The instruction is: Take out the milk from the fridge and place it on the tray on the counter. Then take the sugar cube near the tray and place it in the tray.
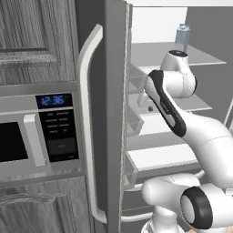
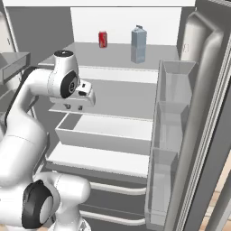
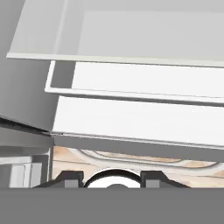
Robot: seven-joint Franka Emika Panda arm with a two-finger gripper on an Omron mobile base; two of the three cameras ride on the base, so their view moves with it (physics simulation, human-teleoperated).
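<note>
Jaws cannot be told open or closed on the gripper (image 2: 80, 107), which hangs empty in front of the open fridge (image 2: 113, 131), well below the milk (image 2: 139, 44) standing on the top shelf beside a red can (image 2: 103, 39).

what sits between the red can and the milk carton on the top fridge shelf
Nothing: in the right base view the grey shelf between the red can and pale blue-grey gable-topped milk carton is bare.
</note>
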